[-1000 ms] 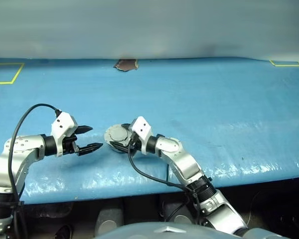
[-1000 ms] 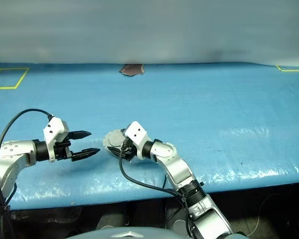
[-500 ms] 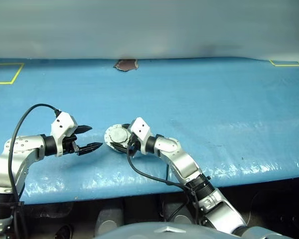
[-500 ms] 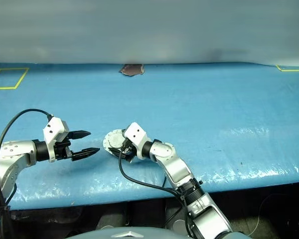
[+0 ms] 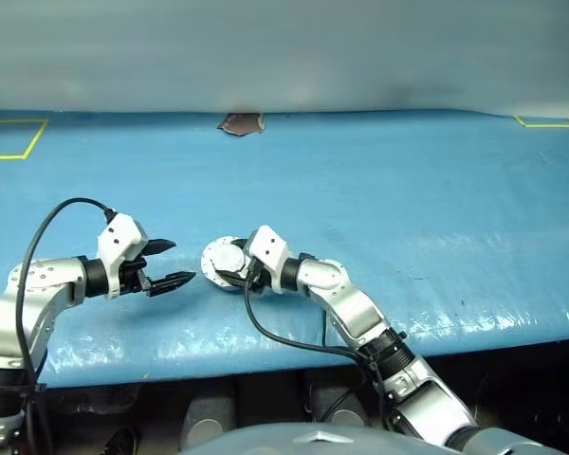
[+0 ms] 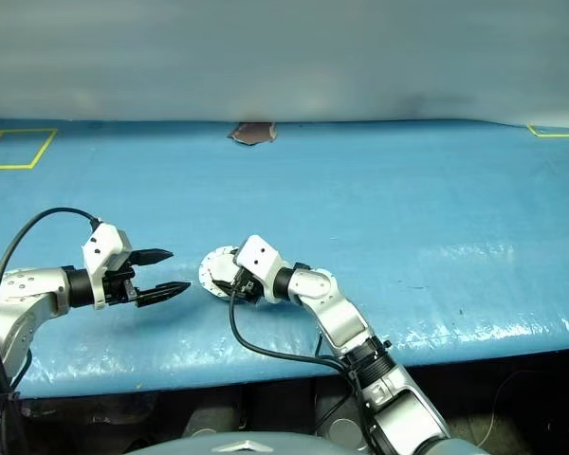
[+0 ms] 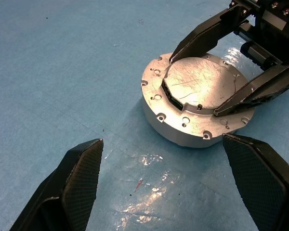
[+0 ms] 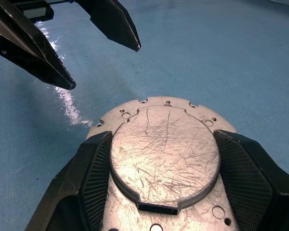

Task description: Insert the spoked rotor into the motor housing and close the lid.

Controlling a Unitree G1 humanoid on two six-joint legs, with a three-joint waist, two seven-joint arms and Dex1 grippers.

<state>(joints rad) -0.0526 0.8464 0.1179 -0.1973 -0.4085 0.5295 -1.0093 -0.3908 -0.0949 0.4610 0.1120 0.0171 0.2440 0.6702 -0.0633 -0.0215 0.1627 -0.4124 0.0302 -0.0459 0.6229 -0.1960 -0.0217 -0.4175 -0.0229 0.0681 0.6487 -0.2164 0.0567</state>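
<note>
The motor housing (image 7: pixel 195 132) sits flat on the blue table cover (image 5: pixel 379 190), near the front edge and a little left of the middle, its round axis upright so no long side shows. The lid (image 7: pixel 201 88) lies shut on top of it, a scratched silver-grey disc facing up, with a small dark rectangular notch (image 7: pixel 172 96) in its rim that faces toward the left gripper (image 5: pixel 167 264). A flange with small screw holes rings the lid. The right gripper (image 8: pixel 159 159) reaches in from the right, low and nearly level, its two black fingers (image 7: pixel 207 36) set on either side of the lid's raised disc, tips lying over the flange; the pads look to be at or against the disc's edge, but whether they press on it cannot be told. The left gripper hovers just to the left of the housing, apart from it, pointing toward it, with its fingers (image 7: pixel 72 187) spread wide and nothing between them. A black cable (image 5: pixel 47 227) loops over the left arm. At the far edge of the cover lies a small brown patch (image 5: pixel 239 123), and yellow tape lines (image 5: pixel 9 140) mark the far left corner.
</note>
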